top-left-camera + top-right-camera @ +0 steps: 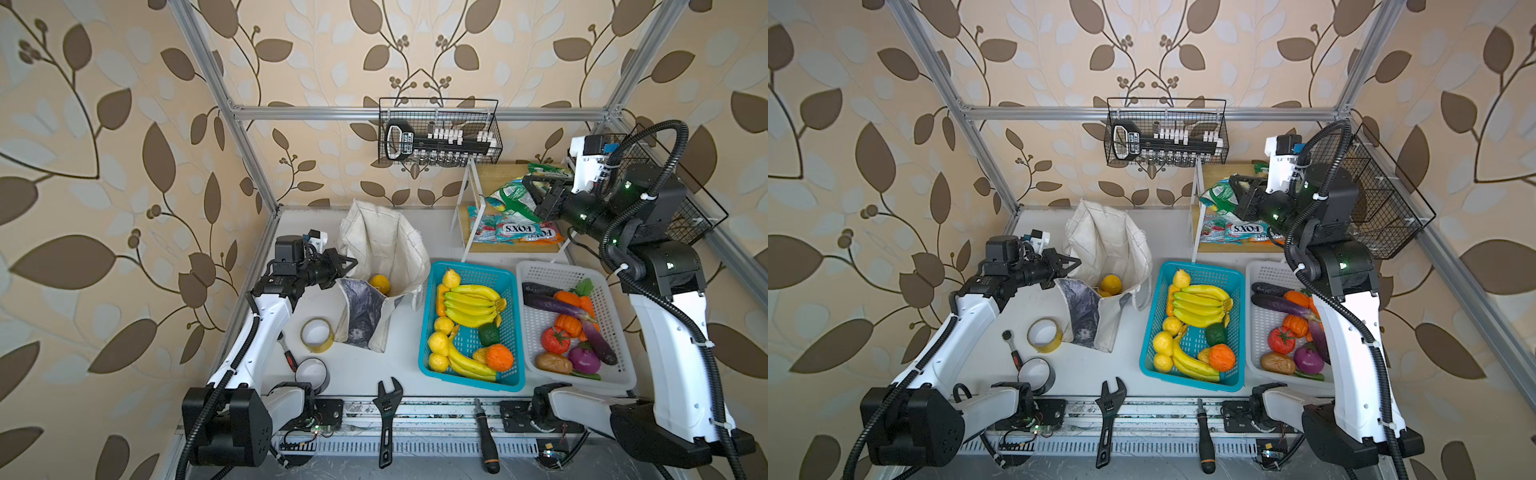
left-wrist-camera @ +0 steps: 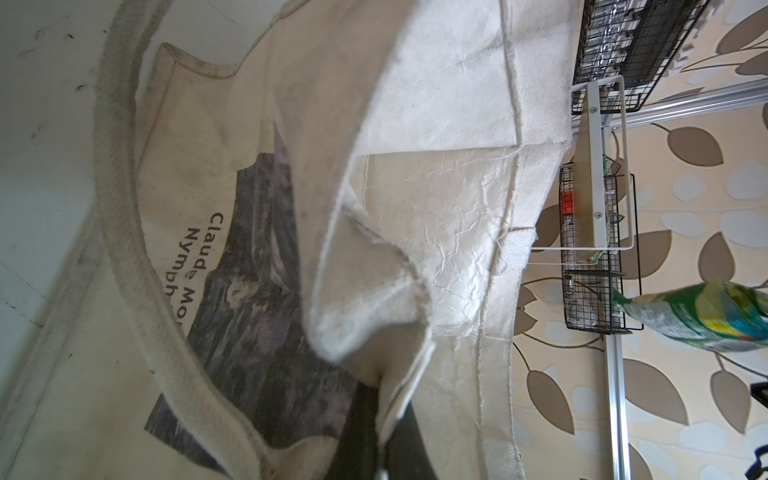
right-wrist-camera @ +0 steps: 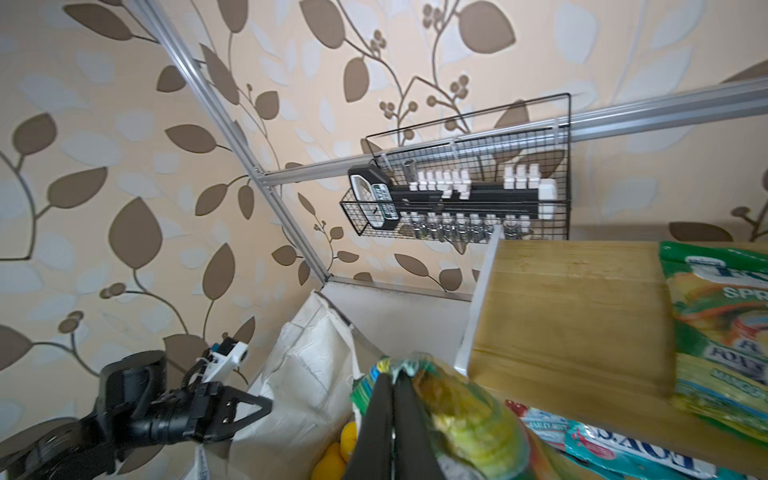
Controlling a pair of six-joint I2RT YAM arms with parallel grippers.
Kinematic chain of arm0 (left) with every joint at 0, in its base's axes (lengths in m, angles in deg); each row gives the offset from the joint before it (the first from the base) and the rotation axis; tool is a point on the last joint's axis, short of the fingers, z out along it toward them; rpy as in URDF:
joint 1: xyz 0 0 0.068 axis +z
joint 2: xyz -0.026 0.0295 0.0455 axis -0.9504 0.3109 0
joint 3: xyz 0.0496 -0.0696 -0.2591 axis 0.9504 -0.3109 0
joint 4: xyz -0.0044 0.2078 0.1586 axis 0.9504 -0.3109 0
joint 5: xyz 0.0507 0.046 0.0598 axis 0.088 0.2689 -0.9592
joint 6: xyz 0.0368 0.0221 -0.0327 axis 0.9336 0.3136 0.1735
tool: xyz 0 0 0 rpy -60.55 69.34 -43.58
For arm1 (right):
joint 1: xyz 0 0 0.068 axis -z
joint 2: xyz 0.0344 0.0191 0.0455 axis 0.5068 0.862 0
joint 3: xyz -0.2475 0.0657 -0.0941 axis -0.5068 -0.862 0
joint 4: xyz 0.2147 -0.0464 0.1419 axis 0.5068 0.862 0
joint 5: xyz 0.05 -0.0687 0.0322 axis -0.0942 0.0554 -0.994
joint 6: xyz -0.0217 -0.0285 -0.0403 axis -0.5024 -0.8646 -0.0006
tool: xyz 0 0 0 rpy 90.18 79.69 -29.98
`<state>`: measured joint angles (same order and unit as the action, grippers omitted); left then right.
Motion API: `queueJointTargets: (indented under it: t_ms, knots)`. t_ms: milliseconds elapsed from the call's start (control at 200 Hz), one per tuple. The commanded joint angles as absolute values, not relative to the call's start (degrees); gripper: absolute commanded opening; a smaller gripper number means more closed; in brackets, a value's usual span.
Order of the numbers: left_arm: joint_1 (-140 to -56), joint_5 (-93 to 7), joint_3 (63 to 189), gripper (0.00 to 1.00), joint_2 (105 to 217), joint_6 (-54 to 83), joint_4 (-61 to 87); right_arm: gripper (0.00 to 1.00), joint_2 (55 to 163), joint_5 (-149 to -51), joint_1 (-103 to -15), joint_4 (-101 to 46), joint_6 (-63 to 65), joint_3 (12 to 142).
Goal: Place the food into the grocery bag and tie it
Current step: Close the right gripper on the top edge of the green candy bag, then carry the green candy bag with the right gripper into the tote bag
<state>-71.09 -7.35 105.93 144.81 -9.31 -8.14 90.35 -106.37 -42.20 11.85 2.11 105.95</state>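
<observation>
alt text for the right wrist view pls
The right tool is shut on a green snack packet, held beside a wooden shelf that bears a second packet. Beyond it, the off-white grocery bag stands open with yellow fruit inside, and the left tool grips its rim.

Beige wallpaper (image 1: 124, 124) printed with brown leaves and vines covered the walls. A black wire basket (image 1: 439, 132) hung from the horizontal rail of an aluminium frame (image 1: 311, 112) against the back wall. Below that basket and slightly to its right, a two-tier wooden shelf (image 1: 496, 176) on white metal legs stood on the white tabletop (image 1: 395, 365). Farther right of the basket, a second wire basket (image 1: 702, 220) hung on the side rail. The light was soft and even.
</observation>
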Motion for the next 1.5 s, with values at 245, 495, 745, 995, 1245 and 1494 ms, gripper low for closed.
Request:
queueJointTargets:
  t_ms: [245,495,745,995,1245,1494]
  knots:
    - [-71.2,-3.8,107.3,0.00,144.8,-9.3,-3.4,0.00,91.4,-100.3,-62.2,8.4,1.6,105.3]
    - [-71.2,-3.8,106.9,0.00,144.8,-9.3,-2.9,0.00,101.7,-102.8,-68.8,6.6,1.5,105.4]
    - [-71.2,-2.7,107.6,0.00,145.1,-9.1,-3.9,0.00,114.6,-106.3,-73.8,4.9,-0.5,109.6]
    - [-71.2,-3.8,107.1,0.00,145.4,-9.1,-3.5,0.00,122.9,-102.3,-73.9,6.7,-1.8,103.4]
    - [-71.2,-5.2,108.8,0.00,144.3,-7.2,-6.7,0.00,127.2,-94.8,-74.7,8.9,-3.7,100.7]
    - [-71.2,-3.3,108.2,0.00,145.8,-8.6,-4.6,0.00,131.8,-94.0,-76.7,7.4,-2.1,97.2]
